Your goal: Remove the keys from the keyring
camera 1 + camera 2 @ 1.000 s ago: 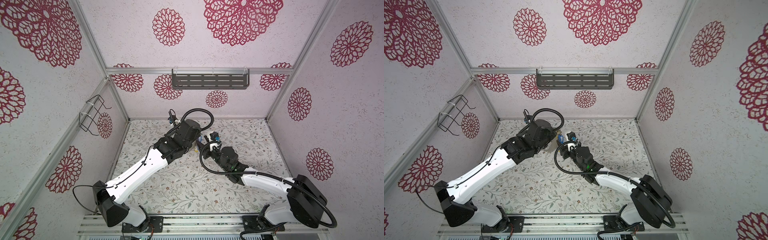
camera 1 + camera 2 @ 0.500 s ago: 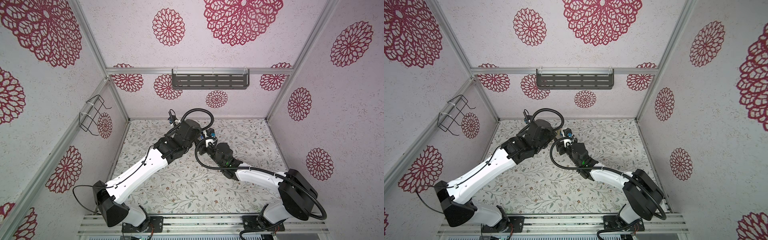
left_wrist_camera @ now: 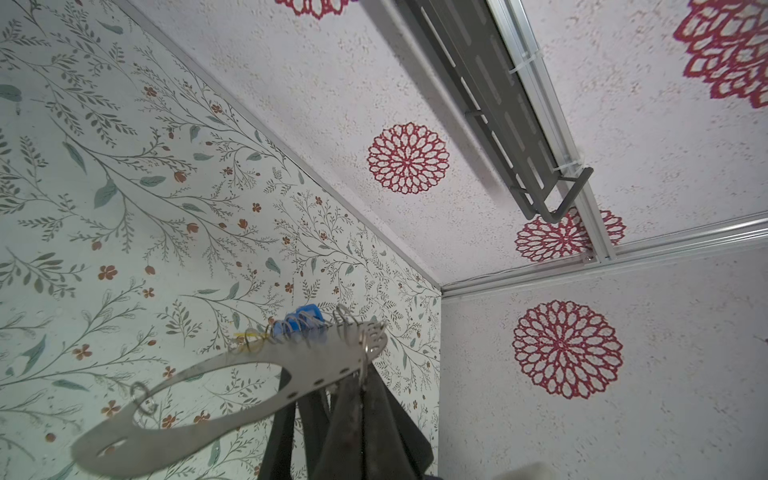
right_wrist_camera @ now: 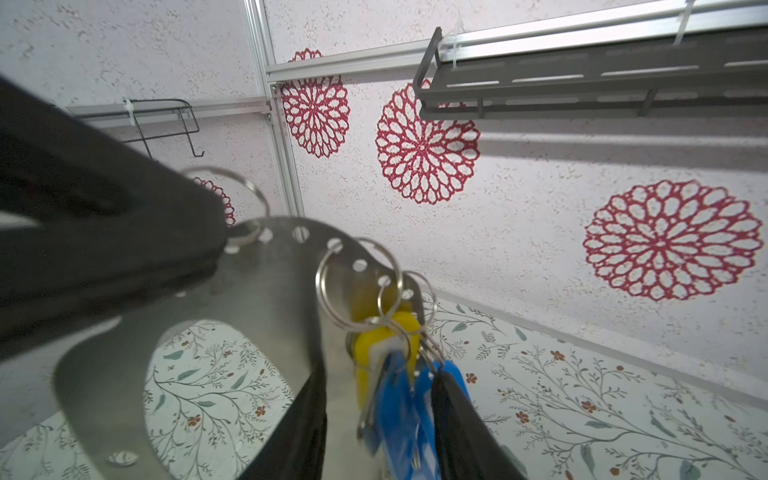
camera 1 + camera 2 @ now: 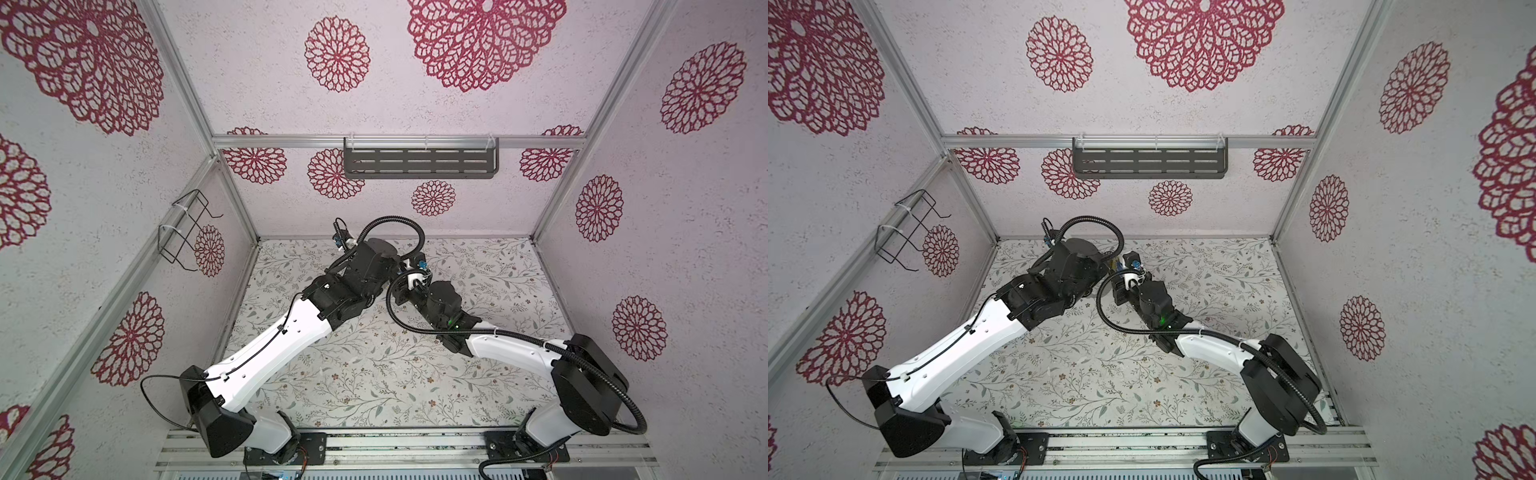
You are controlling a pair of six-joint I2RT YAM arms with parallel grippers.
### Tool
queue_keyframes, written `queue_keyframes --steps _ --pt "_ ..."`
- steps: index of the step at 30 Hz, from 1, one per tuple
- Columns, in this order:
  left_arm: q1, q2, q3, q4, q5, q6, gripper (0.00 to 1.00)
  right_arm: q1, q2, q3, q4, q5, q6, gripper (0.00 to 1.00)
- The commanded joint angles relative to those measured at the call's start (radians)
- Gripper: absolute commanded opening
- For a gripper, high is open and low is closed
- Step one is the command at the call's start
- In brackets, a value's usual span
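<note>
left gripper [image 3: 359, 386] clamped shut on stiff flat grey metal keyring [image 3: 324, 358], lower centre; right gripper [image 4: 380, 374] part-open astride light, slick blue and yellow plastic keys [image 4: 399, 399] dangling lower centre; judged best pinched by tag bodies, not the springy silver loops [image 4: 318, 282].

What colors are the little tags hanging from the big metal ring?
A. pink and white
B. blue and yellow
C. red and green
B: the right wrist view shows the keys hanging from the keyring with blue and yellow tags.

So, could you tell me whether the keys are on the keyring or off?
On: the keys hang by silver loops threaded through the keyring.
</note>
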Motion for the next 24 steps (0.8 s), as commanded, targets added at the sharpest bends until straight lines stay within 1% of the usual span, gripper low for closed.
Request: queue_keyframes --steps 1,2,6,7,9,14,17,20,24 --pt "-0.009 -0.036 -0.014 0.034 -0.039 0.011 0.00 -0.002 -0.026 0.008 0.033 0.016 -0.008 0.28" --pt "-0.009 -0.036 -0.016 0.034 -0.039 0.013 0.00 -0.002 -0.030 0.003 0.034 0.018 -0.009 0.27" --pt "-0.010 -0.039 -0.023 0.034 -0.043 0.015 0.00 -0.003 -0.065 -0.021 0.028 0.024 -0.011 0.10" --pt "-0.008 -0.039 -0.025 0.033 -0.045 0.017 0.00 -0.003 -0.074 -0.027 0.023 0.024 -0.011 0.04" --pt "-0.009 -0.041 -0.028 0.033 -0.050 0.018 0.00 -0.002 -0.094 -0.036 0.012 0.023 -0.013 0.00" --pt "-0.007 -0.044 -0.036 0.033 -0.065 0.039 0.00 -0.002 -0.145 -0.043 -0.059 -0.012 -0.004 0.00" --pt "-0.006 -0.053 -0.060 0.070 -0.064 0.109 0.00 -0.002 -0.185 -0.018 -0.165 -0.077 0.007 0.00" --pt "0.003 -0.082 -0.129 0.180 -0.002 0.256 0.00 -0.009 -0.228 0.030 -0.330 -0.154 0.014 0.00" --pt "0.023 -0.163 -0.282 0.349 0.088 0.448 0.00 -0.054 -0.268 0.107 -0.588 -0.289 0.045 0.00"
